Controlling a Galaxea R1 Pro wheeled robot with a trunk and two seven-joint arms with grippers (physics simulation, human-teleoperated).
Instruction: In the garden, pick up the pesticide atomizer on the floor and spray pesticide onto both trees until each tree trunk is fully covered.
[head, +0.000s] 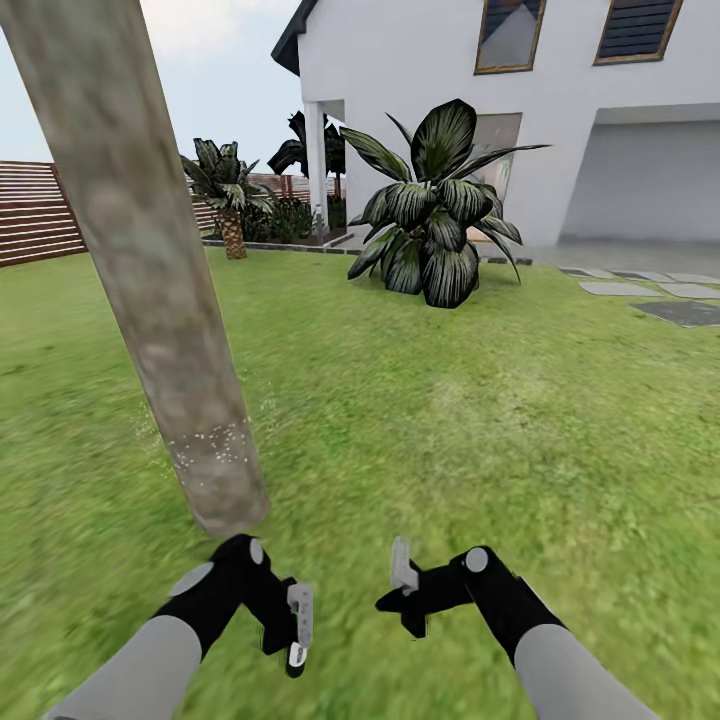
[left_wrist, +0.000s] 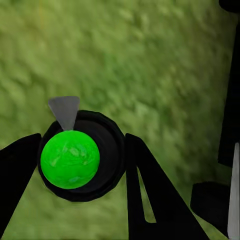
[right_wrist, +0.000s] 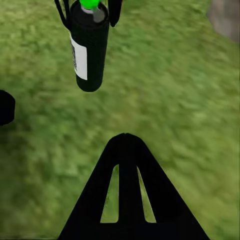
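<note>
Tree trunk (head: 150, 270) left foreground on grass (head: 450, 420); shrub (head: 435, 215) behind, right.

Left gripper (head: 298, 625) clamped, right gripper (head: 403, 590) empty

My head camera looks forward and down across the lawn (head: 420, 400). Both wrist cameras face the grass close up; each shows the pesticide atomizer (left_wrist: 75, 155) too.

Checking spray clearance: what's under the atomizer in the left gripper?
Under the pesticide atomizer, held in the left gripper, there is lawn with air between. The patch directly beneath is covered in the left wrist view.
</note>
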